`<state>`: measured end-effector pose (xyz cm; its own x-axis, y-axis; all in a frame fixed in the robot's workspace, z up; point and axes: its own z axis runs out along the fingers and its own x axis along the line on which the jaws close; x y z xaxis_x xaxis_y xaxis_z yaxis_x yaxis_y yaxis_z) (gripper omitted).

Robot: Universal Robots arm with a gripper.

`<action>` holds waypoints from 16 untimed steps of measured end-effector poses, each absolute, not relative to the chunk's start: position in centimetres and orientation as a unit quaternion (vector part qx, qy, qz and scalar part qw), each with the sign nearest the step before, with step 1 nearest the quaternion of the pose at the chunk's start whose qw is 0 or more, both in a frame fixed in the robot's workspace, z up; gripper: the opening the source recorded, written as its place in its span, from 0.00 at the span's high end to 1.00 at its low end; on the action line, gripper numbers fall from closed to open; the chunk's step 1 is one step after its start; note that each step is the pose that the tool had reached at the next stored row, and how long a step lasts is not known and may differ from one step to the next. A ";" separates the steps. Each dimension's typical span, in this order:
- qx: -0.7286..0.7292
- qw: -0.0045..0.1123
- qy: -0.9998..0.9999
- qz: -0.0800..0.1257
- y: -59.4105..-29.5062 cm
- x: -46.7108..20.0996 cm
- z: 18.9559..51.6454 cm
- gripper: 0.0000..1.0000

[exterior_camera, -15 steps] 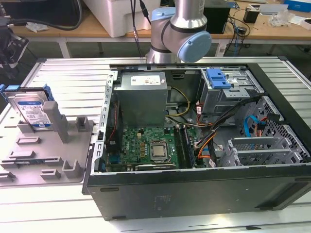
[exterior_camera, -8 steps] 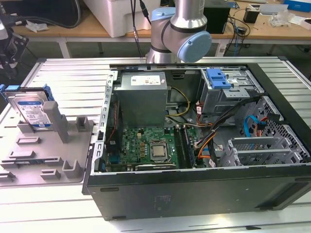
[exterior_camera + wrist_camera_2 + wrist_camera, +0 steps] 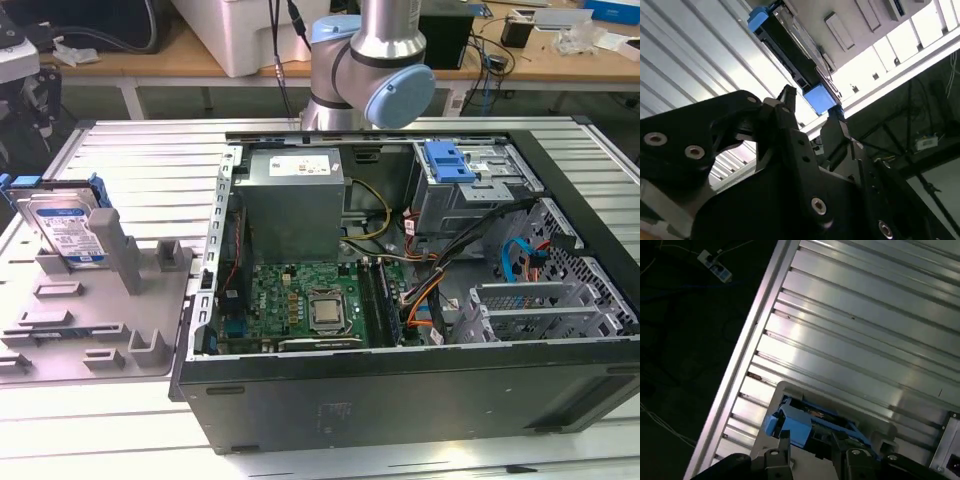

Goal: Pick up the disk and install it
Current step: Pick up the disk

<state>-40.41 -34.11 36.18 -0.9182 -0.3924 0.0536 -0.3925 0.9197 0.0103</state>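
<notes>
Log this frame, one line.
phase: pre-grasp | jaws: open, empty, facing disk | disk: on edge in grey fixture, untouched | PC case: open

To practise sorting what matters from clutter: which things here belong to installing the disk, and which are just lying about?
Job: disk, open gripper, computer case.
Lying about: power supply, blue bracket, white box.

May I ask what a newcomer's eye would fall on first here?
The open computer case takes the exterior view's middle and right. At that view's left the disk leans in a grey fixture; in both wrist views the open end effector hangs near its blue frame.
</notes>
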 end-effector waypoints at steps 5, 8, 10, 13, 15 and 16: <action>0.265 0.028 -0.964 0.004 -34.1 -40.3 36.1 0.50; 0.300 0.028 -0.954 0.005 -34.1 -40.3 36.1 0.50; 0.322 0.028 -0.946 0.006 -34.1 -40.4 36.1 0.50; 0.353 0.028 -0.935 0.009 -34.1 -40.4 36.0 0.50; 0.374 0.028 -0.927 0.009 -34.1 -40.3 36.0 0.50; 0.387 0.028 -0.922 0.010 -34.1 -40.3 36.0 0.50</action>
<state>-40.35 -34.11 36.03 -0.6988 -0.7129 0.0597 -0.7140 0.7002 0.0037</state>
